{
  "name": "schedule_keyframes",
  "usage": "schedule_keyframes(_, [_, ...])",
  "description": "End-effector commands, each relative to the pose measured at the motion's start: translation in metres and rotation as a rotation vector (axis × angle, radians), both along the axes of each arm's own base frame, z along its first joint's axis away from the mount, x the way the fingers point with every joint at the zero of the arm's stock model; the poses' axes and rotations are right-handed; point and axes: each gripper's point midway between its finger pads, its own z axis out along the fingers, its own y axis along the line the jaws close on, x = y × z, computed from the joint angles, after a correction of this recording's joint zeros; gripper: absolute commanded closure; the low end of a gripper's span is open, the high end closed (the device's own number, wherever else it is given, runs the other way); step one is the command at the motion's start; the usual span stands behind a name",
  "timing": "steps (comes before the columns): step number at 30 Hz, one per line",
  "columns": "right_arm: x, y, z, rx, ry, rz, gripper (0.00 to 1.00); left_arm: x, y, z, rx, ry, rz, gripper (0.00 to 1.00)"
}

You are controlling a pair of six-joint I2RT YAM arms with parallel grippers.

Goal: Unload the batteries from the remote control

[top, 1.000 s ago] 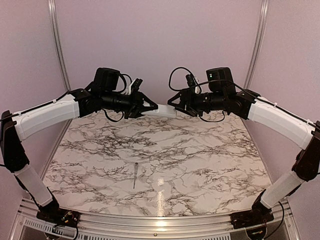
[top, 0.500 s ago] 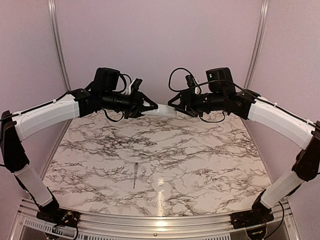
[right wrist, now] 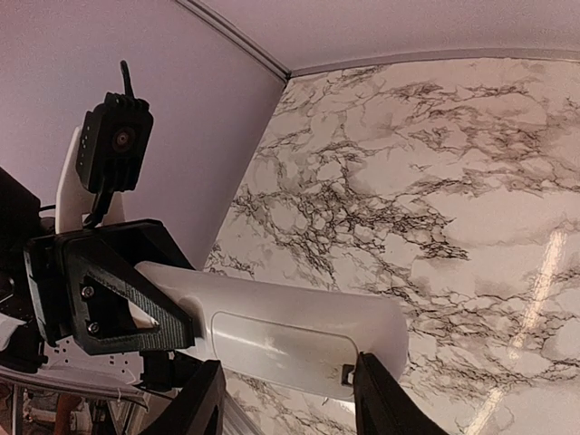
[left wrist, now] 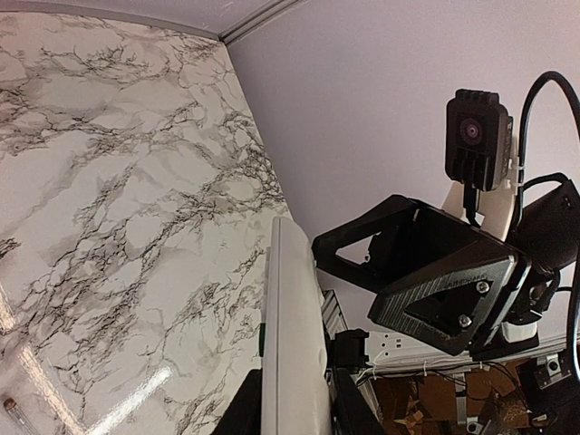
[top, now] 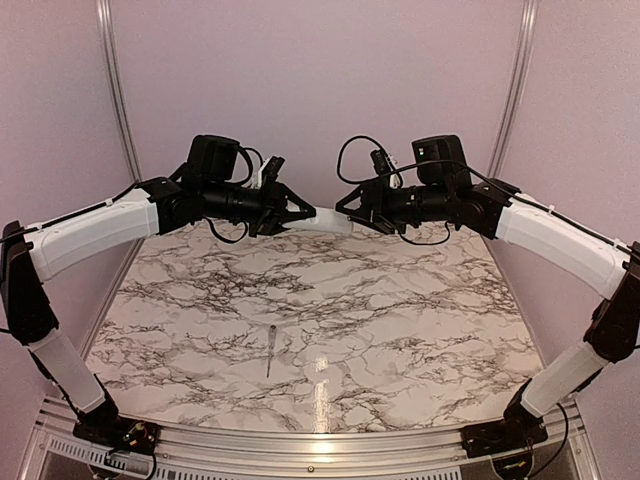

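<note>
Marble table (top: pixel 420 300) under thin tool (top: pixel 271 350)

Nothing readable anywhere in these shots, honestly. The remote control (right wrist: pixel 290 331) shows just a plain white shell and battery cover, with no print, logo or numbers that can be made out. The little black wrist camera (left wrist: pixel 476 136) has no legible marking on its housing either. No stickers or signs show up on the top view.
</note>
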Motion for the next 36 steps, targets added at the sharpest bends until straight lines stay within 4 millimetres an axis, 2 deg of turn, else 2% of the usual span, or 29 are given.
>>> schedule_keyframes(1, [0.0,0.005,0.005,0.002,-0.01,0.02,0.53,-0.002,-0.004,0.025,-0.068,-0.066,-0.022,1.0])
schedule_keyframes(6, [0.001,0.005,0.004,0.001,-0.01,0.019,0.57,-0.002,-0.004,0.028,-0.079,-0.073,-0.027,1.0])
schedule_keyframes(15, [0.001,0.006,0.003,0.002,-0.01,0.019,0.7,-0.003,-0.004,0.031,-0.085,-0.085,-0.033,1.0])
schedule_keyframes(23, [-0.001,0.001,-0.002,-0.018,-0.004,0.007,0.74,-0.005,-0.004,0.035,-0.094,-0.099,-0.038,1.0])
schedule_keyframes(29, [-0.002,-0.002,-0.002,-0.025,-0.009,0.002,0.85,-0.006,-0.004,0.036,-0.099,-0.102,-0.043,1.0])
schedule_keyframes(36, [-0.001,-0.001,0.001,-0.02,-0.015,0.003,0.91,-0.007,-0.005,0.037,-0.106,-0.104,-0.052,1.0])
